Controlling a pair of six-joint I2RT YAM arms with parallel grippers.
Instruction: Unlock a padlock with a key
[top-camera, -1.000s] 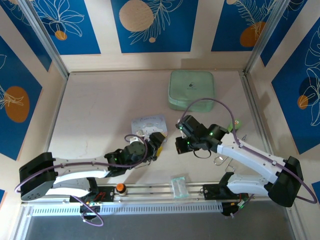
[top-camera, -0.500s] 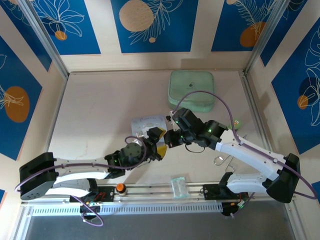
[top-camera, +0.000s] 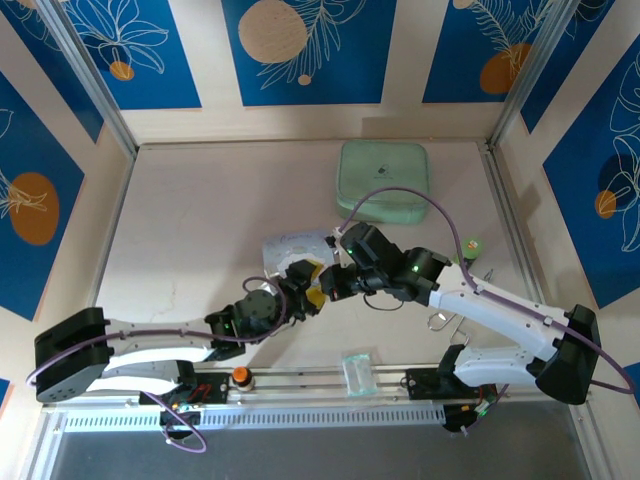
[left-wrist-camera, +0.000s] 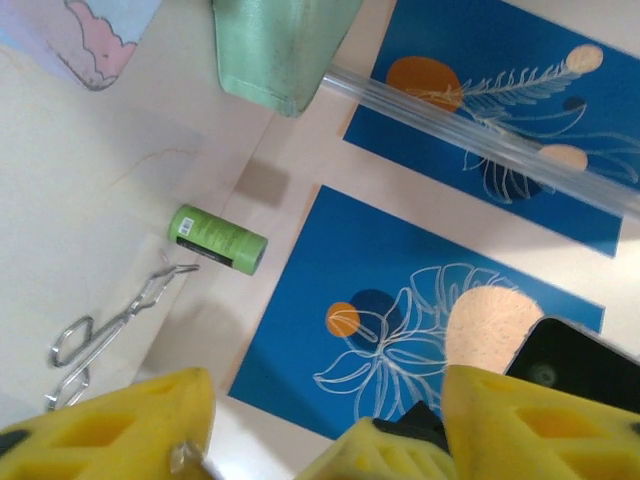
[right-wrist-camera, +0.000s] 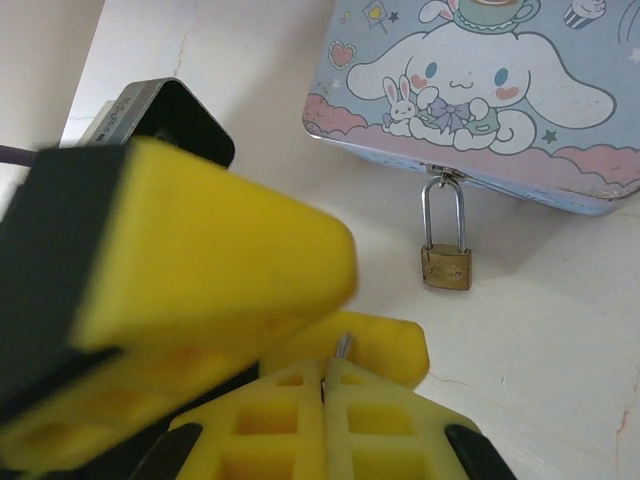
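The padlock (right-wrist-camera: 445, 266), small and brass with a thin silver shackle, hangs from the hasp of the pastel cartoon box (right-wrist-camera: 470, 90) and rests on the table. My right gripper (right-wrist-camera: 325, 375) is shut on the key (right-wrist-camera: 342, 346), whose silver tip pokes out between the pads. My left gripper (left-wrist-camera: 325, 415) is open, its yellow fingers (right-wrist-camera: 200, 250) standing on either side of the right gripper's tips. In the top view both grippers, left (top-camera: 305, 290) and right (top-camera: 325, 283), meet just in front of the box (top-camera: 290, 245). The padlock lies a short way beyond the key tip.
A mint green case (top-camera: 383, 180) lies at the back right. A green tube (left-wrist-camera: 217, 238) and a pair of silver scissor-like tongs (left-wrist-camera: 110, 320) lie near the right wall. A small clear packet (top-camera: 358, 372) sits on the front rail.
My right gripper has swung left, carrying the key up to the left gripper. The left gripper's fingers have come closer together around the right gripper's tips.
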